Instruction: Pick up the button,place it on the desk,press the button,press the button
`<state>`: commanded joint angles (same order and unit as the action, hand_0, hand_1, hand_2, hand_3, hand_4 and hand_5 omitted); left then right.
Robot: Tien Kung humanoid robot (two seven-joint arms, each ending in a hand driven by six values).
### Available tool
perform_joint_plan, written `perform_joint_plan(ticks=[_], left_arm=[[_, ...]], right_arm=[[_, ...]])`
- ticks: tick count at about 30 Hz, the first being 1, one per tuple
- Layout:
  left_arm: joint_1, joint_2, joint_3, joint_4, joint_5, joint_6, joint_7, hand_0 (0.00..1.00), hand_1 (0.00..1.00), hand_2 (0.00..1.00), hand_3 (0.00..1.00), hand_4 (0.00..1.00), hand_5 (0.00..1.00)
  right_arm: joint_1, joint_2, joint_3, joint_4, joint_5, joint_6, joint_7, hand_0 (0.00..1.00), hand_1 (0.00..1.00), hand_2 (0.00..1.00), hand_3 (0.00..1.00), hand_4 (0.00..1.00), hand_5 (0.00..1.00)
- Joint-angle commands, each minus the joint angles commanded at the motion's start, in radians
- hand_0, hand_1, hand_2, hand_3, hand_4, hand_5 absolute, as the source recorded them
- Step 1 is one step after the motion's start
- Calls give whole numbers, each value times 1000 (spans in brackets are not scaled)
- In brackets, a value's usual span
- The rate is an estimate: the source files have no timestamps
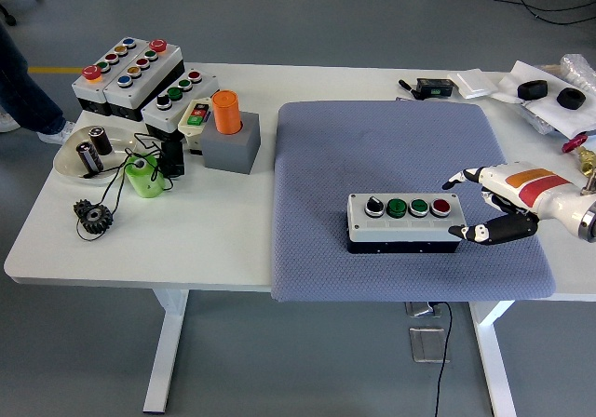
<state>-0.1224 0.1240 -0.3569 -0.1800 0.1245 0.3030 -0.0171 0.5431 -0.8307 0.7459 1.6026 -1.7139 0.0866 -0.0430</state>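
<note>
Robot hand (pixel 492 205) with index finger pointing, empty, beside the button box (pixel 404 221); white dish (pixel 67 163) holds batteries (pixel 94 150)

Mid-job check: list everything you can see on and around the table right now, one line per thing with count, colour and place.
button box: 1, grey on a black base, with a black knob, two green buttons and a red one, on the mat
mat: 1, blue-grey, right half of table
table: 1, white
spare button boxes: 3, grey with mixed-colour buttons, far left corner
orange cylinder: 1, standing in a grey block, left of the mat
green cup: 1, left side
dish: 1, white, holding dark cylinders, left edge
gear: 1, black, near left
black pads: 2, far right corner
person's leg: dark trousers, upper left
right hand: 1, white and black, index finger pointing, at the box's right end
</note>
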Motion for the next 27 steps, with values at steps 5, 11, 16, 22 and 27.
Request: perform_joint_plan(ticks=[5,11,16,22,27], left_arm=[[3,0,4,0,0,-1,0,657,712,708,497,327,998],[5,0,21,0,-16,-2,-3,657,713,708,496,327,998],[3,1,41,0,-40,-3,-8,657,712,709,496,327,998],[-1,1,46,0,-45,-3,-8,658,712,708,497,326,998],[-2,1,31,0,-32,-2,-6,658,712,708,497,326,998]], right_arm=[[3,9,-18,-14,-2,4,-3,69,2,34,778,762,614],[5,19,-45,-46,-4,9,-8,60,2,35,775,750,621],[7,22,-56,-53,-8,8,-15,63,2,37,773,742,621],[20,26,-86,-61,-10,11,-22,64,2,38,772,740,622],[33,25,-108,-53,-19,17,-29,64,2,38,772,740,622]])
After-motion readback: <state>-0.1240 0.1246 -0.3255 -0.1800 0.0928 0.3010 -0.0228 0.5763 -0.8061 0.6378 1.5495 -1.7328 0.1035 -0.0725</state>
